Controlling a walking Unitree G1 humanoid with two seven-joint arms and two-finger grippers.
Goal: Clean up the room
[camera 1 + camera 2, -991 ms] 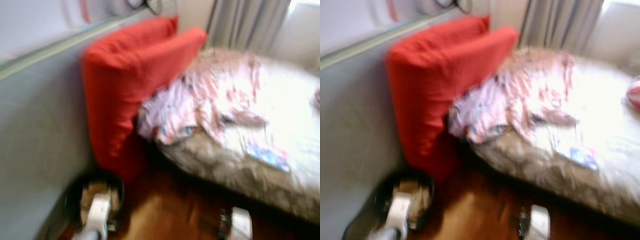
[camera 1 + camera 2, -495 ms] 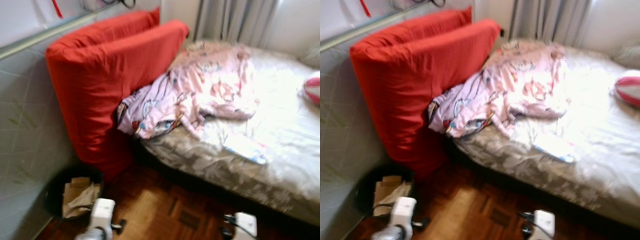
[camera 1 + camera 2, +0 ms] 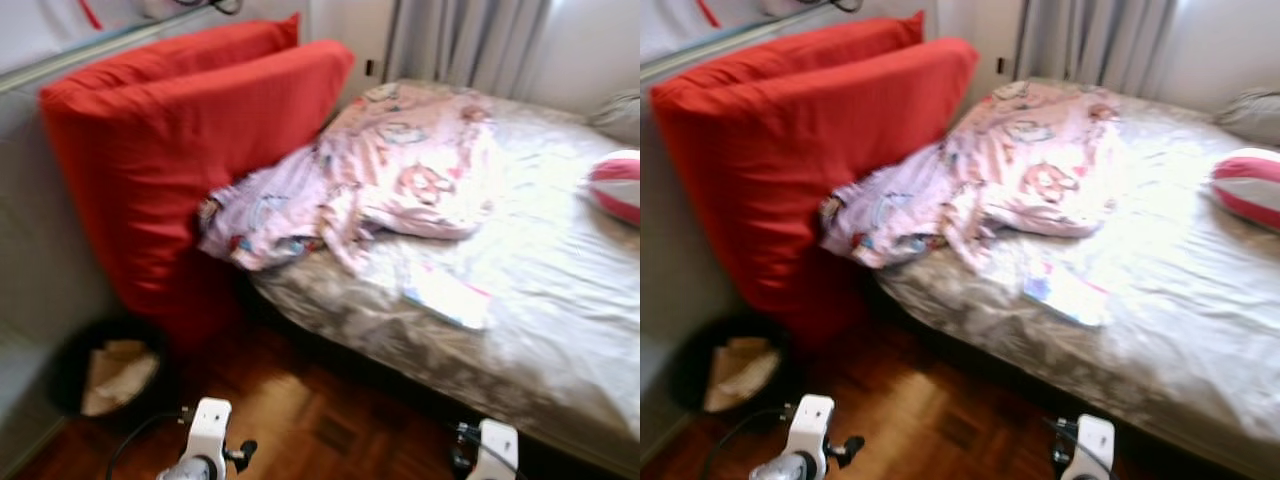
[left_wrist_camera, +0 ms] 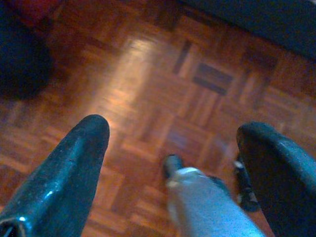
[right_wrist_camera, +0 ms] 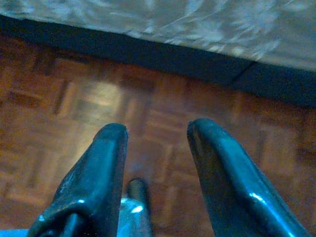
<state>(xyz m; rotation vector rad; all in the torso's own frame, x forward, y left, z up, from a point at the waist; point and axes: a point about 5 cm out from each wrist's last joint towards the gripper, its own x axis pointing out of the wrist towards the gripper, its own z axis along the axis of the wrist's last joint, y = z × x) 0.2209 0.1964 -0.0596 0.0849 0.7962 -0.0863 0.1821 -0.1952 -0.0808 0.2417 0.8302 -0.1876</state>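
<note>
Covering the bed (image 3: 560, 330) — pink blanket (image 3: 400, 170), parquet floor (image 3: 300, 400) below.

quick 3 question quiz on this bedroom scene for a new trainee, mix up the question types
1. True or false: the pink blanket lies crumpled on the bed.
2. Where does the black bin stand? A) on the bed B) on the floor below the red cushions C) beside the curtain
3. Fill in: the left gripper hangs above the ____ floor, fingers apart, holding nothing.

Key: 1 true; 2 B; 3 wooden.
</note>
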